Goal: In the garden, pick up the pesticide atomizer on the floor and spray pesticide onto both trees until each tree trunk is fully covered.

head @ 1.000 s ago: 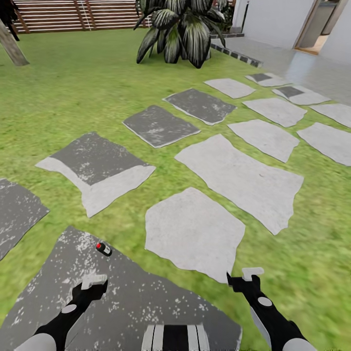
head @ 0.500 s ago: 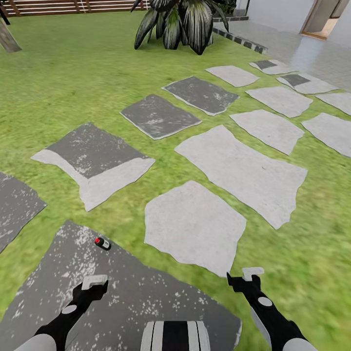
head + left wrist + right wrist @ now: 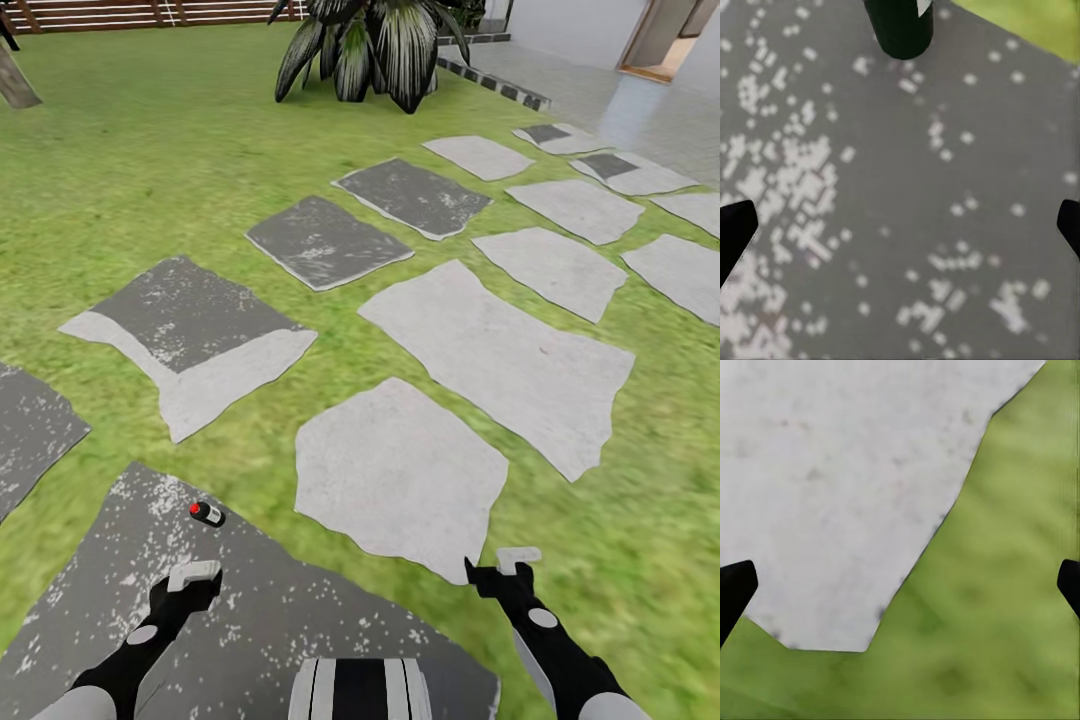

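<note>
Below me, between my two arms, a striped white-and-black part of my own base [image 3: 360, 690] rests over the dark grey paving slab flecked with white [image 3: 280, 620]. My left gripper [image 3: 192, 578] hangs above that slab with its jaws wide apart and nothing between them; in the left wrist view only the black fingertips [image 3: 735, 232] show at the edges, with speckled stone between. My right gripper [image 3: 505, 568] is likewise spread and empty, poised over the edge where a pale grey stone slab [image 3: 847, 487] meets the green grass lawn [image 3: 1005, 607].

Just ahead of my left gripper stands the small dark pesticide atomizer with a red-and-white cap [image 3: 207, 514], upright on the dark slab, near the slab's far edge. In the left wrist view its dark body [image 3: 900, 26] sits straight ahead of the open jaws.

Over the last half second the whole scene has slid slightly down and toward me, so my view has shifted; the atomizer itself looks unmoved. I judge it now within reach for a left-hand pickup.

Farther out, stepping stones cross the lawn to a spiky dark-leaved palm [image 3: 375, 45], and a slanted grey-beige trunk [image 3: 15, 82] stands at the far left.
</note>
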